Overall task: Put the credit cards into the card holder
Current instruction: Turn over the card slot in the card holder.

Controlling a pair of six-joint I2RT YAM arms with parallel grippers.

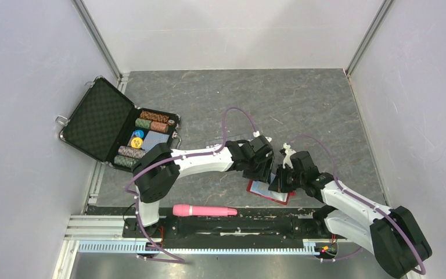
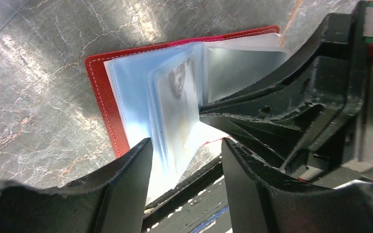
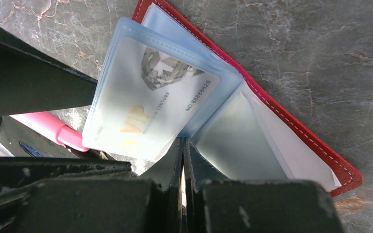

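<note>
Left tool (image 2: 187, 162) hangs over the near edge of the holder (image 2: 108, 104) with its jaws parted. The lower edge of the holder's raised pale blue sleeves sits in the gap between them, and the right-hand finger (image 2: 252, 189) is clear of the sleeves. The right tool (image 3: 182, 145) is closed, finger against finger. Its tip is set at the holder's fold, between the raised sleeves and the ones lying flat. The holder lies open on the bench (image 1: 302, 110), red cover down, and in the top view it shows only as a red corner (image 1: 273, 195) under both tools. One card (image 3: 150, 102) is inside the foremost raised sleeve, pale through the plastic, with a diamond print, gold "VIP" lettering and a number. Its lower edge reaches the sleeve's mouth. The pockets on the other half of the holder look pale and bare. A pink stick (image 1: 203, 210) lies left of the holder along the bench's near rail, well apart from it. Far to the holder's left and beyond it stands an open black case (image 1: 101, 119) with rows of chips (image 1: 151, 121). A grey-blue flat rectangle lies among the chips; whether it is a card cannot be told.
</note>
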